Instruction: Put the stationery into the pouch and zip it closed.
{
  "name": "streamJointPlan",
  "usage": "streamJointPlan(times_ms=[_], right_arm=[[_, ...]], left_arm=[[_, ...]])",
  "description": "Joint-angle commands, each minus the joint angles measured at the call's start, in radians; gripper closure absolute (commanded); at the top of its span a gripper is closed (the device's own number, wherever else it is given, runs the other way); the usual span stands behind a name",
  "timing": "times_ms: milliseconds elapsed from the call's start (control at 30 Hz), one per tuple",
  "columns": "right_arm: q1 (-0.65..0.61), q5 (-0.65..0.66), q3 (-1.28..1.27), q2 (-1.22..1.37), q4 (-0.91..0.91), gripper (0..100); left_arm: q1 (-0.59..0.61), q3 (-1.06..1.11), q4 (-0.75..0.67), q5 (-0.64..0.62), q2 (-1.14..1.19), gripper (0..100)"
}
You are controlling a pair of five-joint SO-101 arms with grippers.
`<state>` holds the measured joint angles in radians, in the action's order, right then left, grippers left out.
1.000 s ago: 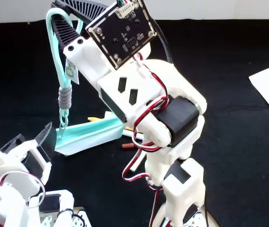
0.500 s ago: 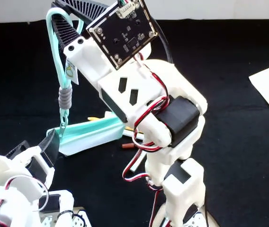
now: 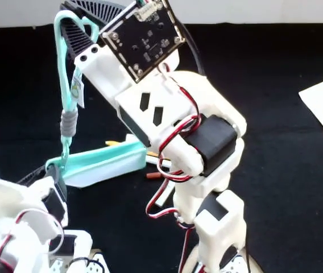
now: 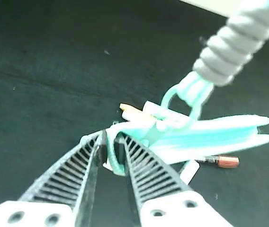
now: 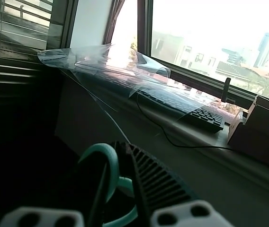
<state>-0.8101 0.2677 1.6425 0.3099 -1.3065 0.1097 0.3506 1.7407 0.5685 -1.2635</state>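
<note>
The left jaws clamp one end of the pouch (image 4: 210, 135) on the table (image 3: 275, 142); if they slip, the pouch likely lifts instead of zipping. A pen (image 4: 219, 161) lies beyond them, seemingly outside it. The right jaws clamp the strap (image 3: 67, 123) high above; it could slide out.

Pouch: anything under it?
A red-capped pen and a white stick poke out at one edge of the pouch, a yellow tip at the other. The pouch covers the rest, so under or inside is unclear.

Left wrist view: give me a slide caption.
Left hand pinches one end of the teal pouch on the black table, its strap rising away.
</note>
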Motion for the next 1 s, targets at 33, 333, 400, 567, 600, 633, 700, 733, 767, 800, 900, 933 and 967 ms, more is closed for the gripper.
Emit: streamJointPlan(times_ms=[33,333,400,567,600,633,700,733,767,800,900,933,967], right_arm=[[0.03,-0.006,0.013,-0.01,-0.013,99.1],[0.283,-0.064,0.015,-0.018,-0.236,99.1],[0.349,-0.084,0.015,-0.035,-0.288,99.1],[0.513,-0.129,0.015,-0.076,-0.412,99.1],[0.544,-0.133,0.015,-0.081,-0.43,99.1],[0.573,-0.135,0.015,-0.084,-0.444,99.1],[0.627,-0.147,0.015,-0.084,-0.452,99.1],[0.651,-0.157,0.015,-0.084,-0.452,99.1],[0.673,-0.167,0.015,-0.084,-0.452,99.1],[0.691,-0.175,0.015,-0.084,-0.452,99.1],[0.72,-0.183,0.015,-0.084,-0.453,99.1],[0.72,-0.186,0.015,-0.082,-0.453,99.1],[0.72,-0.186,0.015,-0.082,-0.453,99.1]], left_arm=[[-0.007,0.012,0.003,0.037,0.004,99],[0.09,0.01,-0.052,0.061,0.002,99],[0.114,0.01,-0.083,0.061,0.002,99],[0.177,0.01,-0.146,0.061,0.005,99],[0.188,0.01,-0.155,0.061,0.007,99],[0.196,0.01,-0.161,0.061,0.007,99],[0.206,0.01,-0.169,0.061,0.008,99],[0.206,0.01,-0.172,0.061,0.008,99],[0.206,0.01,-0.17,0.061,0.008,99],[0.206,0.01,-0.169,0.061,0.008,99],[0.206,0.01,-0.17,0.061,0.008,99],[0.206,0.01,-0.169,0.061,0.008,99],[0.206,0.01,-0.167,0.061,0.007,99]])
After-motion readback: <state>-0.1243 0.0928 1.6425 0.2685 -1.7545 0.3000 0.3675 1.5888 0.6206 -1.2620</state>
